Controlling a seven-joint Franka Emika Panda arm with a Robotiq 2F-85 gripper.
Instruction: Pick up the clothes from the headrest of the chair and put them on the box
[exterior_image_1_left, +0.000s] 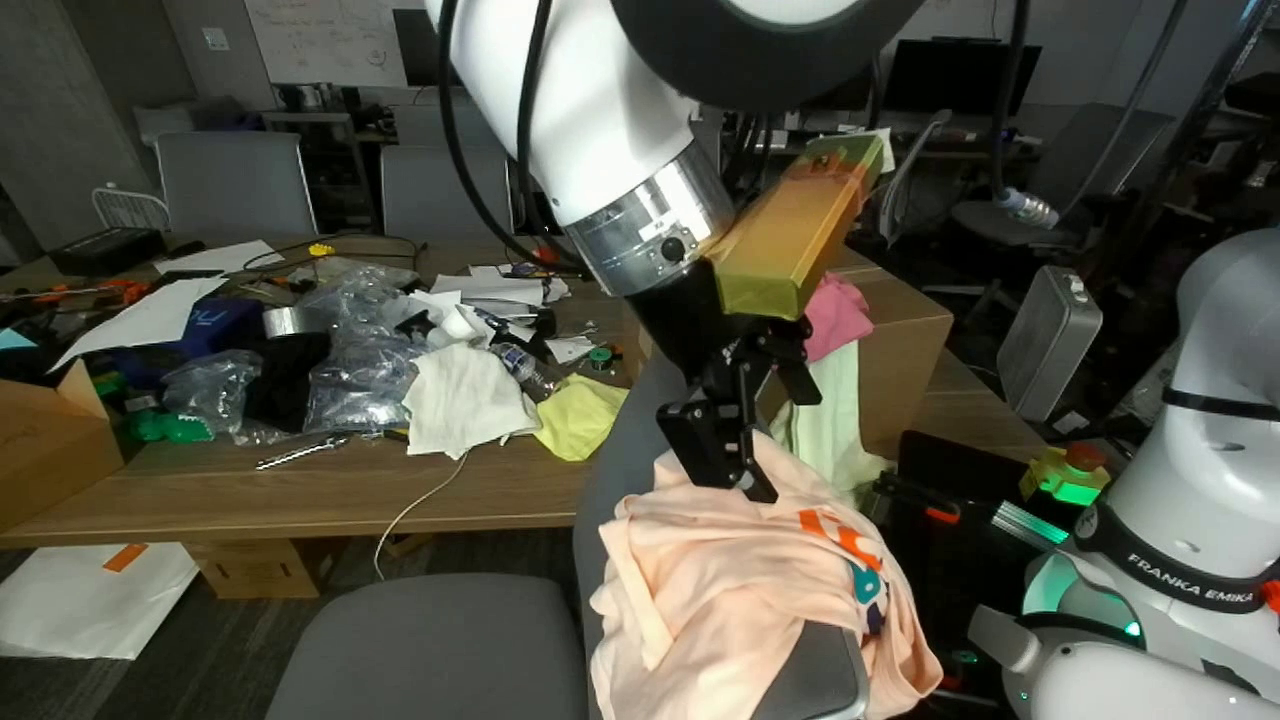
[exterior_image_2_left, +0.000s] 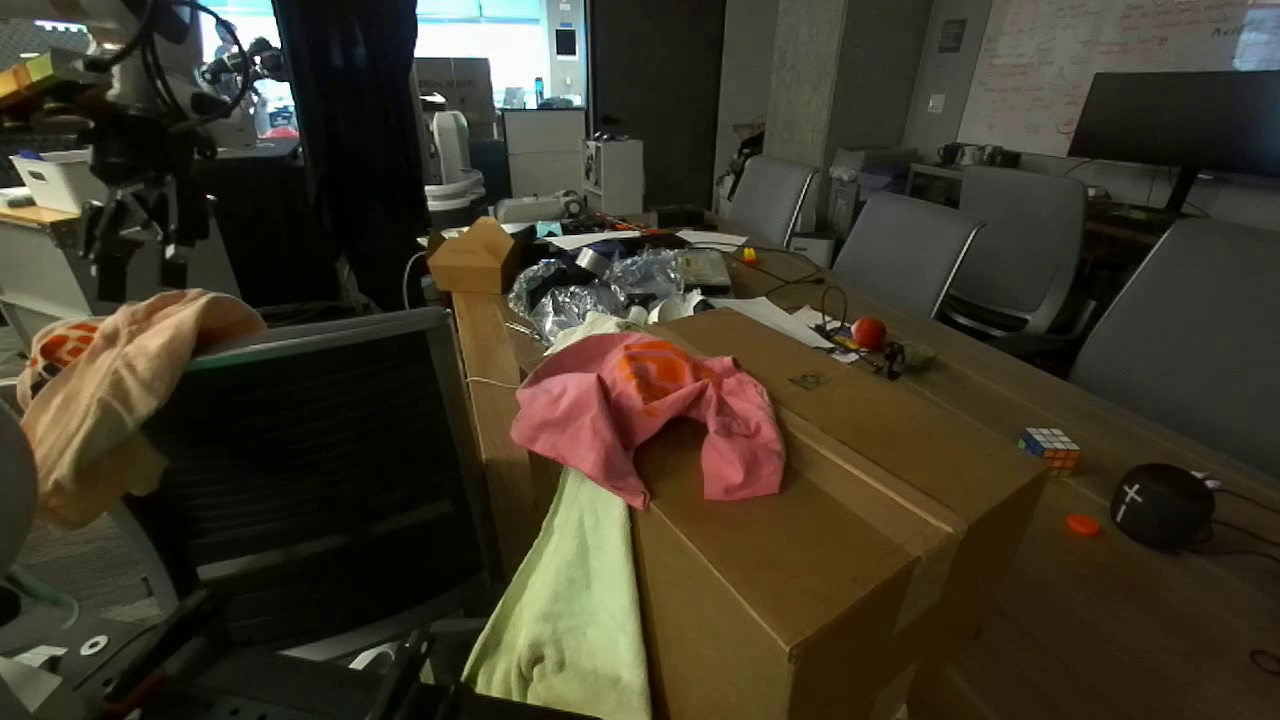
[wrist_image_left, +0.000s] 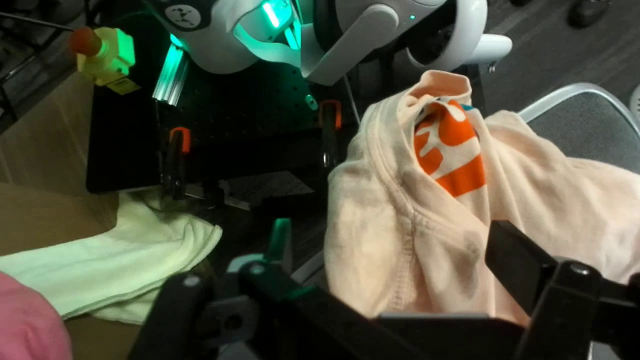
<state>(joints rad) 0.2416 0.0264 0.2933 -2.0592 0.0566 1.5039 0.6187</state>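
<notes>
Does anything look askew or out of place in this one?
Yes: the pale green cloth hangs down the side of the cardboard box, its upper end disappearing beneath the rumpled pink shirt. Most of what shows is off the box's top, so it looks askew.

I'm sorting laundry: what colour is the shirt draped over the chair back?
The shirt is pale peach, clearest in an exterior view.
</notes>
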